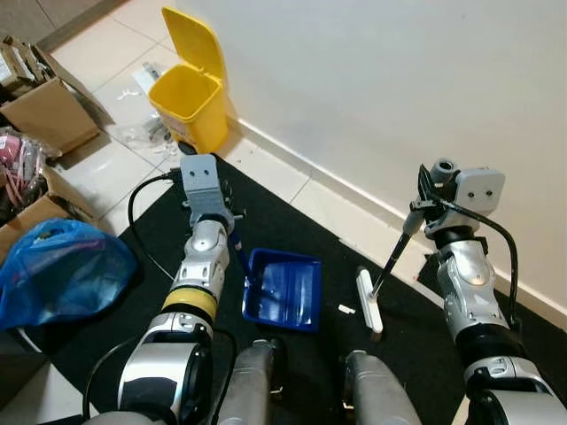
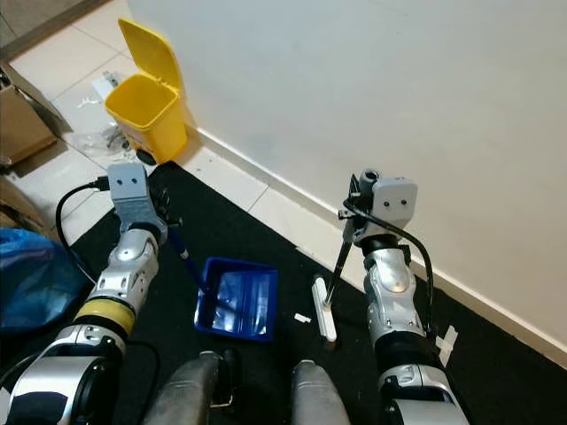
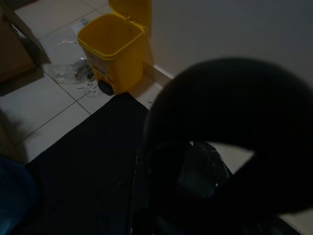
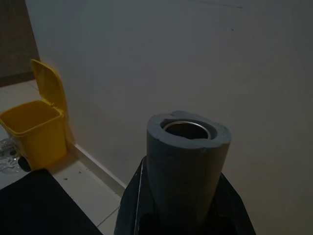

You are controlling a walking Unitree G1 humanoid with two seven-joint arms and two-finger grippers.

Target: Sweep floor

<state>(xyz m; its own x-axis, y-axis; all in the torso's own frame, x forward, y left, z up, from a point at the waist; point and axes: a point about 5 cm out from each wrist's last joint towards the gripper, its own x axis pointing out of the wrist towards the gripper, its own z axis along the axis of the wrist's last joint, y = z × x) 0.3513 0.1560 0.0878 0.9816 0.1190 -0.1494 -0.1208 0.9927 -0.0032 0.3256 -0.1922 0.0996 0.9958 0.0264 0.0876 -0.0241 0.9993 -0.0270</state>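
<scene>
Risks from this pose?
1. A small white scrap lies on the black mat between the broom head and the blue dustpan; the pan looks angled, so a sweep may push it past the rim.
2. The right hand holds the broom close to the wall; a wide stroke might hit it.

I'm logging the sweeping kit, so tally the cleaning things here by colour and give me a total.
Yellow: 1, the open-lidded bin
Blue: 1, the dustpan on the black mat
White-headed: 1, the broom
Total: 3
</scene>
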